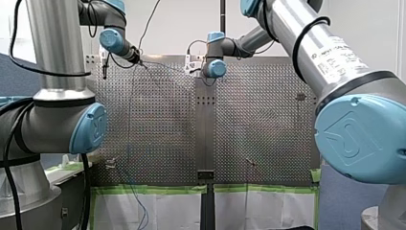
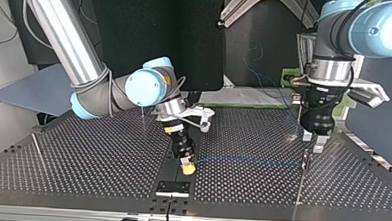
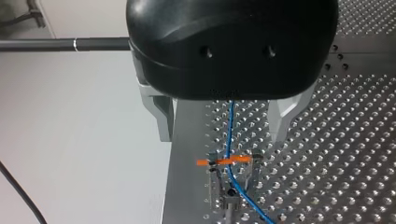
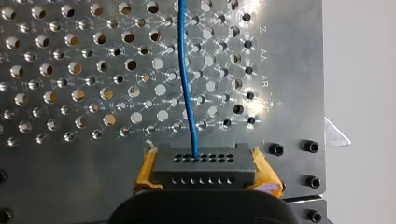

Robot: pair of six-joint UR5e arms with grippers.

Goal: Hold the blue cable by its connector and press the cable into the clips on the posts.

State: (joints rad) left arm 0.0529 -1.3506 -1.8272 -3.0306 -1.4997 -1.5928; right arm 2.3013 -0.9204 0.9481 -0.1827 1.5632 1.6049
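Observation:
The blue cable (image 2: 247, 161) runs low over the perforated table (image 2: 82, 155) from my right gripper (image 2: 187, 168) to a clip post (image 2: 306, 163). In the right wrist view, yellow pads (image 4: 145, 173) are shut on the black connector (image 4: 203, 164), and the blue cable (image 4: 186, 84) leaves it straight ahead. My left gripper (image 3: 222, 137) hangs open over the clip (image 3: 229, 163) with its orange mark. Its metal fingers (image 3: 164, 119) stand on either side of the cable (image 3: 229, 126) without touching it. The cable lies in the clip and bends away past it.
More blue cable (image 1: 139, 201) hangs down over the taped table edge (image 1: 153, 189) in the front view. A thin rod (image 2: 38, 151) stands at the top view's left, and a black plate (image 2: 173, 187) lies near its front edge. A dark panel (image 2: 157, 34) rises behind the arms.

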